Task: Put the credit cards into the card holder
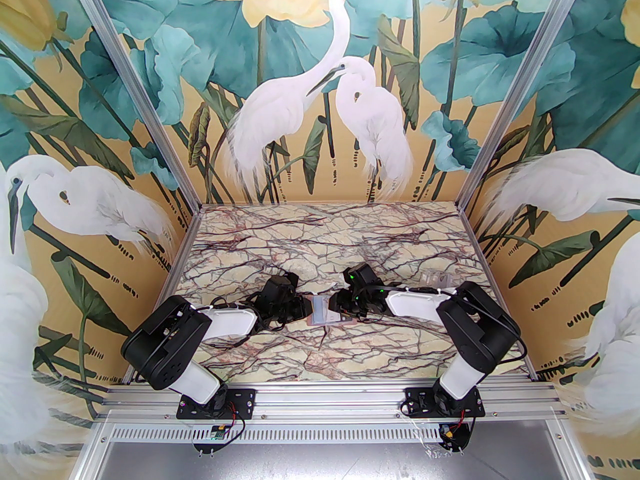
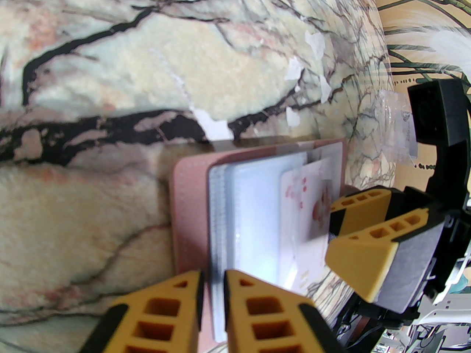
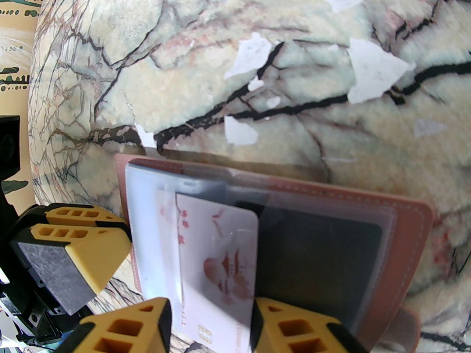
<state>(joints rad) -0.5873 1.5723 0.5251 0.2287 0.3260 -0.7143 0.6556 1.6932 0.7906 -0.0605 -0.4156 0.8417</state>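
Grip matters most at the near end. The left gripper (image 2: 212, 281) is clamped tight on the edge of the open card holder (image 2: 187, 204), pinning it flat to the table (image 3: 220, 86) between the two arms. The right gripper (image 3: 211, 307) straddles a white credit card (image 3: 217, 256) printed with red blossoms. I cannot tell whether its jaws are pinching the card or only flanking it.

The card lies partway across the holder's clear sleeves, and its chip end overhangs the holder's edge towards the right gripper. If it is pushed off-line it could catch on a sleeve mouth and buckle, or ride over the plastic instead of into a pocket. A hard shove might also drag the holder out of the left clamp, since little of it seems to be held.

Glare and layered plastic hide which side of the sleeve film the card's far end sits on. The dark panel (image 3: 320, 259) beside it could be a card or a pocket lining — I cannot say. The holder's tab is cut off by the frame edge. Farther out is a blurred, see-through plastic case or wrapper.
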